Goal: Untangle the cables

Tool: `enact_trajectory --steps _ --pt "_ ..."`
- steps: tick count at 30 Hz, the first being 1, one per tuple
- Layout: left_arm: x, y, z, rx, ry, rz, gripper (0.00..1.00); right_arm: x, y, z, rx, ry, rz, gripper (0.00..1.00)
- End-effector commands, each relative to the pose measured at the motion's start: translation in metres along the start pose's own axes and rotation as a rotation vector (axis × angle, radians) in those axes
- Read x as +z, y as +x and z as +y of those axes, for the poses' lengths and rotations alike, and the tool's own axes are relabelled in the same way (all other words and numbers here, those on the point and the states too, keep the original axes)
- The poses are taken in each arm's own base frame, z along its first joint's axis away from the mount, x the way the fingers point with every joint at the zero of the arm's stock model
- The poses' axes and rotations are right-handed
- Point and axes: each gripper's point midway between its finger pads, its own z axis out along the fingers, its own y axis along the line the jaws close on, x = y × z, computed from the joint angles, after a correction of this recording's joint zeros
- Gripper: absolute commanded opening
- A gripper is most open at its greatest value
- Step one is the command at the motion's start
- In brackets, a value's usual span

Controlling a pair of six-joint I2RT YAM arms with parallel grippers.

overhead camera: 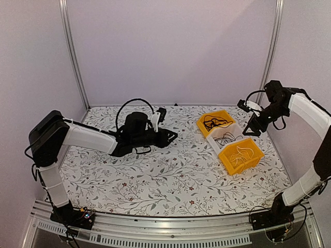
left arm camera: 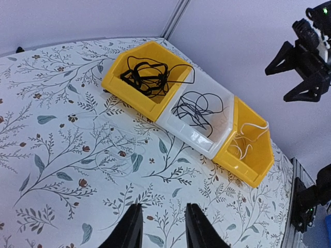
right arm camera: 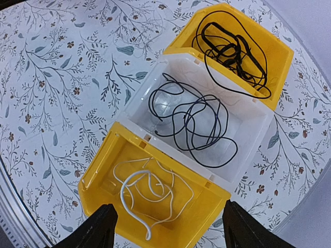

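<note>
Three bins [right arm camera: 103, 157] sit near the tabletop's [overhead camera: 155, 175] right edge, cables [right arm camera: 191, 121] lying inside them, open room to their left. Right gripper [right arm camera: 169, 205] hangs above, jaws wide, empty; left gripper [left arm camera: 162, 214] is part-open over bare tabletop, holding nothing.

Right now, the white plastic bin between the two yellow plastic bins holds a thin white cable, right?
No: the white plastic bin holds a thin black cable, not a white one, as the right wrist view shows.
</note>
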Motion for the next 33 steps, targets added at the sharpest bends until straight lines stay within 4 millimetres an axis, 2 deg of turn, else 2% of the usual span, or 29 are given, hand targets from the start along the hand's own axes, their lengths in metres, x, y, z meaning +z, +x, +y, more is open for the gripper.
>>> enact_trajectory --steps 1,4,6,9,13,14,15,17,21,25,27,28,30,31,33 --pt "0.018 0.008 -0.004 -0.064 0.073 0.062 0.27 0.018 -0.013 0.001 -0.031 0.032 -0.010 0.75" --pt "0.021 0.013 -0.004 -0.083 0.079 0.078 0.28 0.037 -0.018 0.006 -0.065 0.033 0.024 0.74" --pt "0.020 0.016 -0.001 -0.097 0.066 0.081 0.28 0.046 -0.038 0.017 -0.107 0.018 -0.017 0.74" --pt "0.018 0.019 0.003 -0.116 0.053 0.083 0.28 0.070 -0.072 0.037 -0.181 0.020 -0.046 0.73" --pt "0.007 0.022 0.003 -0.138 0.043 0.083 0.28 0.110 -0.106 0.045 -0.238 0.043 -0.039 0.71" --pt "0.003 0.024 0.004 -0.143 0.036 0.083 0.28 0.125 -0.110 0.045 -0.244 0.038 -0.026 0.71" --pt "-0.002 0.028 0.007 -0.150 0.024 0.088 0.28 0.131 -0.120 0.045 -0.250 0.045 -0.035 0.70" --pt "-0.011 0.031 0.009 -0.158 0.007 0.085 0.29 0.158 -0.125 0.042 -0.248 0.038 -0.009 0.70" --pt "-0.026 0.036 0.015 -0.165 -0.026 0.080 0.29 0.195 -0.131 0.039 -0.247 0.027 0.018 0.70" --pt "-0.033 0.039 0.019 -0.165 -0.049 0.078 0.29 0.223 -0.135 0.035 -0.251 0.034 0.028 0.69" --pt "-0.033 0.040 0.020 -0.164 -0.055 0.076 0.30 0.233 -0.136 0.032 -0.248 0.037 0.035 0.62" --pt "-0.032 0.041 0.021 -0.162 -0.056 0.077 0.30 0.239 -0.135 0.032 -0.246 0.031 0.039 0.48" --pt "-0.029 0.041 0.022 -0.158 -0.057 0.075 0.30 0.241 -0.137 0.034 -0.244 0.015 0.032 0.11" --pt "-0.026 0.041 0.023 -0.155 -0.058 0.074 0.30 0.241 -0.138 0.037 -0.240 0.003 0.025 0.01" --pt "-0.018 0.040 0.025 -0.144 -0.062 0.070 0.30 0.230 -0.145 0.043 -0.231 -0.021 -0.001 0.00"
